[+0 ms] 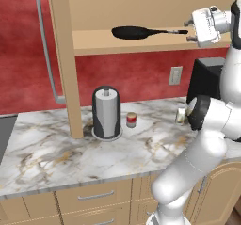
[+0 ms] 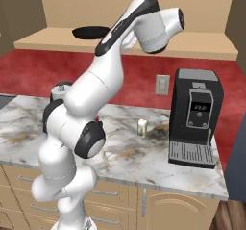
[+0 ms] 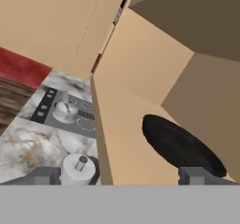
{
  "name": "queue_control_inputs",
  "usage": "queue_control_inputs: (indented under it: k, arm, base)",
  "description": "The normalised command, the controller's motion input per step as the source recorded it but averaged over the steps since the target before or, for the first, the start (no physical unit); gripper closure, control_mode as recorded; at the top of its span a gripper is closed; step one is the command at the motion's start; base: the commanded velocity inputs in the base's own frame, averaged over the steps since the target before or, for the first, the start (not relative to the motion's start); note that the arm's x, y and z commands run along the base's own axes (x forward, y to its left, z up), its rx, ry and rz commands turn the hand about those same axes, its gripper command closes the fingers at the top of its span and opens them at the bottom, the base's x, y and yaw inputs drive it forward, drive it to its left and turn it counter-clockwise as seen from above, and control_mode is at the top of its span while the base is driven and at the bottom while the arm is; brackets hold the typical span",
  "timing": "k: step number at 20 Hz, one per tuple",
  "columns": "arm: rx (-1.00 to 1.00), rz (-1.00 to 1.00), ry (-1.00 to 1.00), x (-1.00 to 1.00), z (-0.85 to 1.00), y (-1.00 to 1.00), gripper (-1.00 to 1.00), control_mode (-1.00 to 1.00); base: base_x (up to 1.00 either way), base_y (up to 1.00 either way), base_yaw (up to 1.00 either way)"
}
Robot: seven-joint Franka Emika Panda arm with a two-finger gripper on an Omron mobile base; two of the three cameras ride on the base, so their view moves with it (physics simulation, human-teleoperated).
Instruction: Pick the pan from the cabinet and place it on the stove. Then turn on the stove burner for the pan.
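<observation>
Item 1. Round black frying pan (image 1: pixel 134 32), thin black handle with silver tip: lies flat on the bare lower shelf of the open cabinet, handle pointing toward the hand. In the hand view the pan (image 3: pixel 180 145) is a dark matte oval just above the right fingertip.

Item 2. Light tan wooden wall cabinet (image 1: pixel 63 54): smooth unpatterned panels, door swung open, long grey bar handle along the door's edge at upper left in the left base view. Interior walls shaded brown in the hand view (image 3: pixel 140 68).

Item 3. Hand (image 1: pixel 189 31), white body: level with the shelf, at the tip of the pan handle. Fingers spread apart, one fingertip at each lower corner of the hand view; whether they touch the handle cannot be told.

Item 4. White-and-grey marble table (image 1: pixel 56 148), glossy with tan veining; tan drawers with short grey handles below.

Item 5. On the table under the cabinet: dark grey cylindrical paper-towel holder (image 1: pixel 107 112) with a white roll, upright; just beside it a small red-and-white can (image 1: pixel 131 120); further right a small pale jar (image 1: pixel 180 116), partly behind the arm.

Item 6. Black boxy coffee machine (image 2: pixel 194 123) with grey front panel and ribbed drip tray, at the right end of the table, well apart from the pan.

Item 7. Flat dark grey cooktop (image 3: pixel 63 108) with white ring markings, set into the table; a silvery-white lidded pot (image 3: pixel 64 109) on it.

Item 8. Red textured wall (image 1: pixel 136 73) carrying a grey outlet plate (image 1: pixel 175 75).
</observation>
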Motion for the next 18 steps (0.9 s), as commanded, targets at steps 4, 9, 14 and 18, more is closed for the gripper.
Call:
queue_control_inputs:
  k: [4,9,14,18]
  arm:
    - [-0.08,-0.02,0.00,0.30,-0.04,-0.01,-1.00,-1.00]
    - [-0.02,-0.05,-0.01,0.06,-0.13,-0.12,-1.00,-1.00]
    - [0.00,-0.06,-0.03,0.05,-0.19,-0.12,-1.00,-1.00]
    - [-0.02,-0.09,0.00,0.20,-0.18,0.00,-1.00,-1.00]
  base:
    - [0.00,0.00,0.00]
    - [0.00,0.00,0.00]
    - [0.00,0.00,0.00]
    - [0.00,0.00,0.00]
